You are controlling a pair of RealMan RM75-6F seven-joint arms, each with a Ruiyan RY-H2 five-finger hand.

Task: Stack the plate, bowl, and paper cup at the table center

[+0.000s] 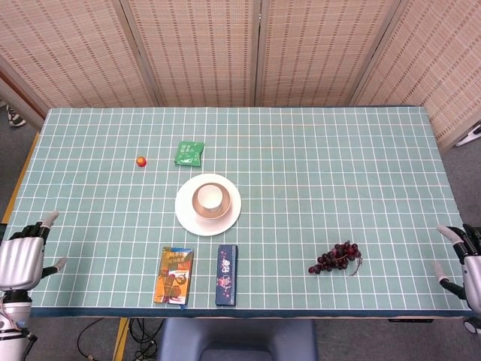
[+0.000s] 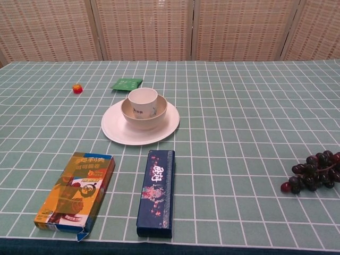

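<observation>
Green checked tabletop (image 1: 316, 150). Paper cup (image 2: 143, 101) sits in bowl (image 2: 158, 114), bowl on plate (image 2: 116, 131), near middle. Left hand (image 1: 21, 254) at 8 o'clock edge, fingers apart, empty. Right hand (image 1: 467, 265) at 4 o'clock edge, fingers apart, empty.

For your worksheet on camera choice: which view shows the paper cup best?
The chest view: the paper cup appears close, side on, standing in the bowl. The head view shows only its round rim from above.

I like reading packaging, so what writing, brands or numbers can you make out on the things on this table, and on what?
Orange box: Chinese characters along its top edge, too small to read.
Dark blue box: pale ornamental mark, not legible.
Paper cup: small dark print, blurred.
Green packet: print unreadable.
</observation>
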